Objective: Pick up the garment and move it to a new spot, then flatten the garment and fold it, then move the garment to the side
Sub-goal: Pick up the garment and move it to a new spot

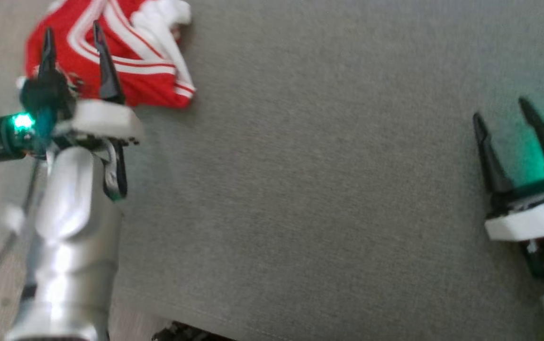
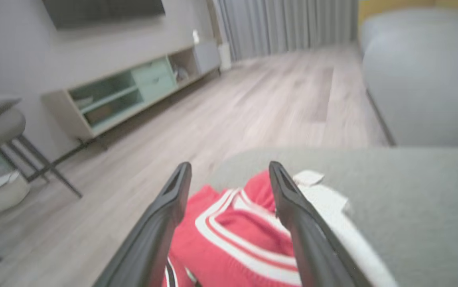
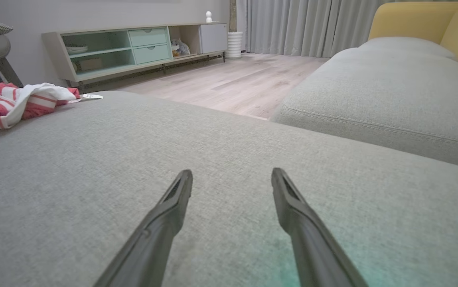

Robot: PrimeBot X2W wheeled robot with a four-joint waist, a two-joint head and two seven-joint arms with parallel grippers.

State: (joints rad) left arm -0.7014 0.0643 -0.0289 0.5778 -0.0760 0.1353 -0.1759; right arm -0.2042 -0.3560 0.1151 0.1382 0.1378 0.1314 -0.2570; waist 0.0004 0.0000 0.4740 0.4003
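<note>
L: silver metal forearm [image 1: 70,199] extended forward, left gripper [image 1: 72,28] two long dark fingers spread apart | R: right gripper [image 1: 499,109] at lower right, dark fingers spread apart, tilted slightly left

Head looks down on cushion [image 1: 300,189]; wrists skim low along it (all share garment [image 3: 13,101]).

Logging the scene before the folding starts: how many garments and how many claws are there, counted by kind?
Garment, red with white stripes, crumpled: 1
Claws, left claw and right claw, both open: 2
Total: 3
</note>
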